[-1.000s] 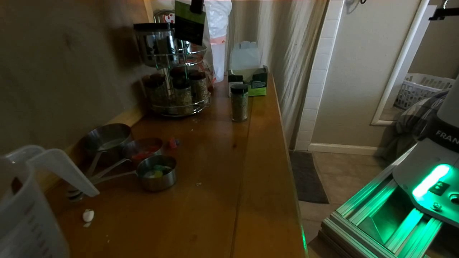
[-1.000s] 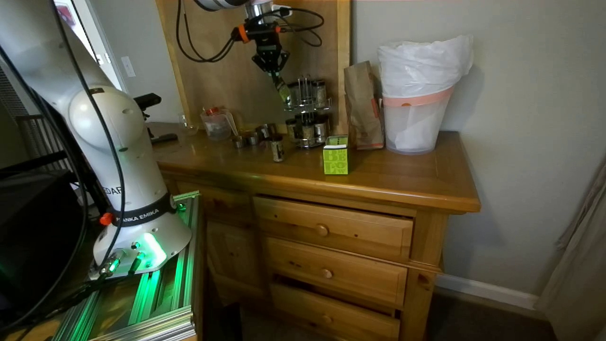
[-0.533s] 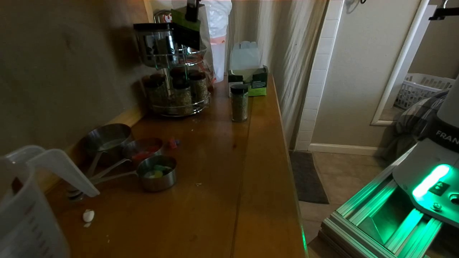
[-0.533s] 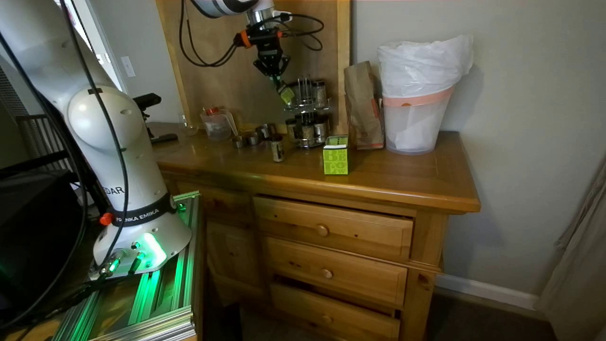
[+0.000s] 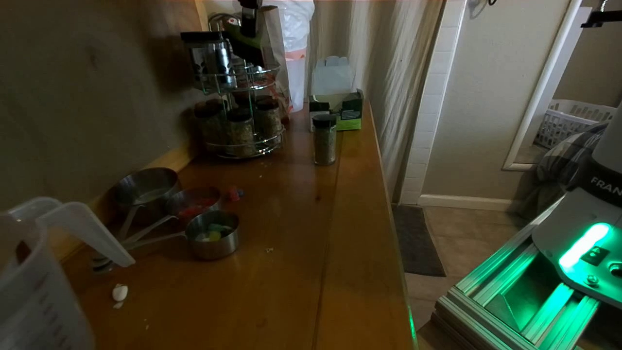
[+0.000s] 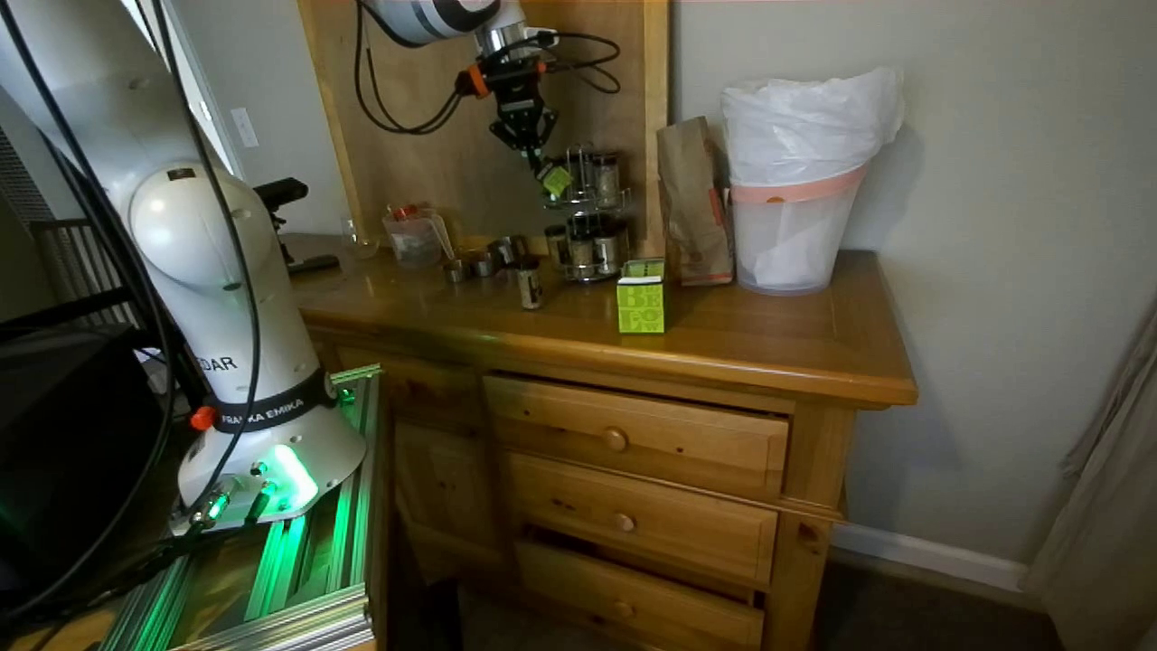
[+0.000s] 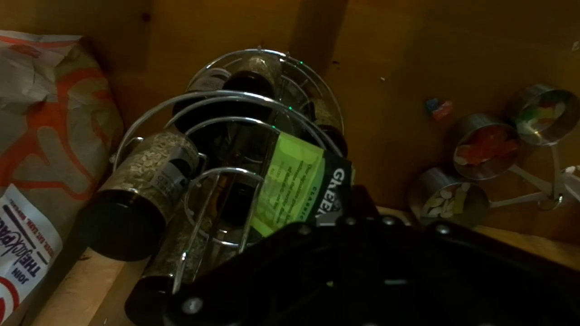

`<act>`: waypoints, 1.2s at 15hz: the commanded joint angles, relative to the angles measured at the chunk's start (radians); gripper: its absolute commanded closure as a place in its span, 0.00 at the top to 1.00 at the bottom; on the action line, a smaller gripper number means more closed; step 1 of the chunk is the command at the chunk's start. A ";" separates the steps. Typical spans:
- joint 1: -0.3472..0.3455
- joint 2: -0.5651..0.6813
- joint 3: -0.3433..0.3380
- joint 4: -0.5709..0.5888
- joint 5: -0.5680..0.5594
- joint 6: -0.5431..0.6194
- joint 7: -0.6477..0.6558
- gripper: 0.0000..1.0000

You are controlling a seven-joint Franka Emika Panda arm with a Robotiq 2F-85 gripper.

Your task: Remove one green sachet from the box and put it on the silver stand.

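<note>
The gripper (image 6: 537, 163) pinches the green sachet (image 6: 557, 181); in an exterior view, it hangs at the silver stand's (image 6: 588, 211) eleven o'clock.

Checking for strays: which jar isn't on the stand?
The jar standing directly on the tabletop, apart from the stand; the other jars visible sit in its tiers.

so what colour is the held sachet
The sachet is lime green and black, clearest in the wrist view.

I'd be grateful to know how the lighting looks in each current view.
In both exterior views, an overexposed green light strip tints the silver metal frame; the wrist view is dim, with glints along the shiny silver wire stand and the black end effector showing little detail.
</note>
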 commanded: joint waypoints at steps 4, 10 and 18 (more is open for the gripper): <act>-0.033 0.078 0.019 0.083 -0.024 -0.099 0.004 0.27; -0.029 -0.043 0.006 0.033 0.040 -0.102 -0.029 0.66; -0.006 -0.208 -0.043 -0.049 0.061 -0.077 -0.073 0.96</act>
